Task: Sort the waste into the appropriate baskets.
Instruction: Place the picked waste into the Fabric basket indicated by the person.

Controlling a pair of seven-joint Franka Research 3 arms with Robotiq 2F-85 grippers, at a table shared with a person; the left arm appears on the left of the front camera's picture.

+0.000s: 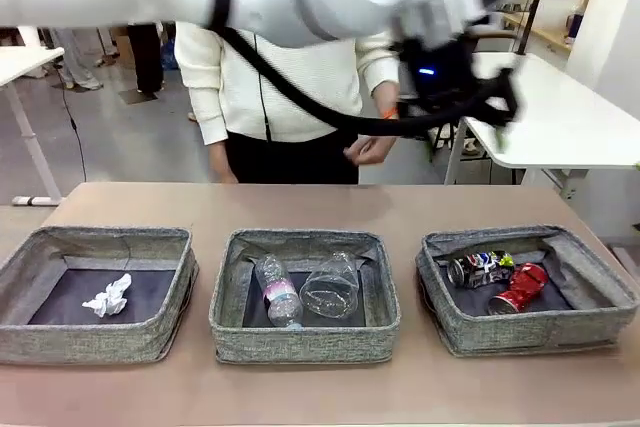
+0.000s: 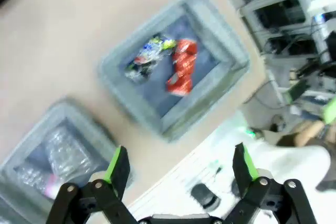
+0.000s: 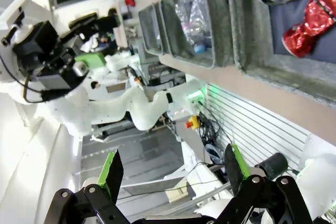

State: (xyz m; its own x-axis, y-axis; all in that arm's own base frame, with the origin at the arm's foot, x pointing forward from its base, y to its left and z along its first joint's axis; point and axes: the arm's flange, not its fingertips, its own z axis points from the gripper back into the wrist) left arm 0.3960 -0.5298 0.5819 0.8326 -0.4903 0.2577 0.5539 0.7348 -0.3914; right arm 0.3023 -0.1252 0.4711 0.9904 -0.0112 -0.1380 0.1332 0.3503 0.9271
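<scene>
Three grey baskets stand in a row. The left basket (image 1: 30,262) holds a crumpled white tissue (image 1: 108,297). In the middle basket (image 1: 300,337) lie a clear bottle with a pink label (image 1: 278,292) and a crushed clear bottle (image 1: 330,287). A dark blue can (image 1: 480,269) and a crushed red can (image 1: 518,289) lie in the right basket (image 1: 540,332). My left gripper (image 1: 458,107) hangs high above that basket (image 2: 121,85), open (image 2: 181,166) and empty, over both cans (image 2: 149,56) (image 2: 181,66). My right gripper (image 3: 173,174) is open and empty.
A person in a white sweater (image 1: 290,77) stands at the far side, one hand (image 1: 370,150) near the table's edge. Bare tabletop (image 1: 300,207) lies behind the baskets. A white table (image 1: 570,117) stands at the back right.
</scene>
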